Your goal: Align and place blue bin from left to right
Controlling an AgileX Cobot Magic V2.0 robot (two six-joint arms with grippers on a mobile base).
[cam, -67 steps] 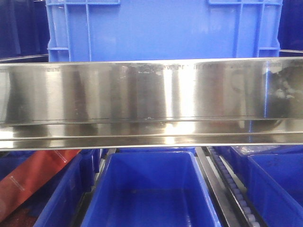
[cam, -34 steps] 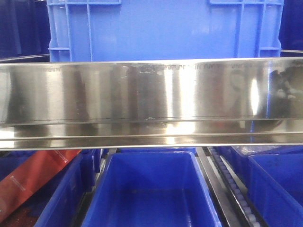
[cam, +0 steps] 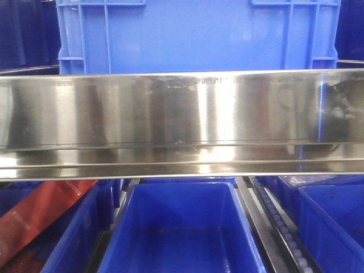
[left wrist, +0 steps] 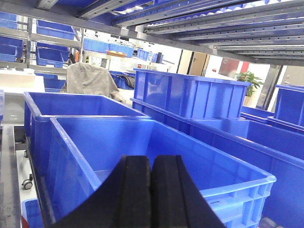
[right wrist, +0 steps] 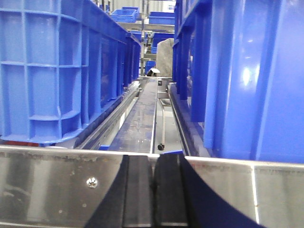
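The blue bin point(cam: 193, 35) is a medium-blue crate with ribbed corner posts. It stands on the upper shelf behind a steel rail point(cam: 182, 122) that hides its base. Neither gripper shows in the front view. My left gripper point(left wrist: 152, 159) is shut on nothing, with its black fingers pressed together above an open blue crate point(left wrist: 142, 142). My right gripper point(right wrist: 155, 156) is also shut on nothing. It sits low against a steel rail point(right wrist: 57, 185), facing the gap between a ribbed blue crate point(right wrist: 61, 71) on the left and a glossy-sided blue crate point(right wrist: 251, 76) on the right.
Darker blue bins point(cam: 182, 227) sit below the rail, one holding a red packet point(cam: 40, 213). A roller track point(cam: 281, 227) runs between them. More blue crates point(left wrist: 190, 95) and shelf beams point(left wrist: 190, 19) surround the left gripper. A metal channel point(right wrist: 147, 114) runs back between the two crates.
The blue bin has edged a few pixels to the right behind the rail, and the reflections on the rail have shifted.
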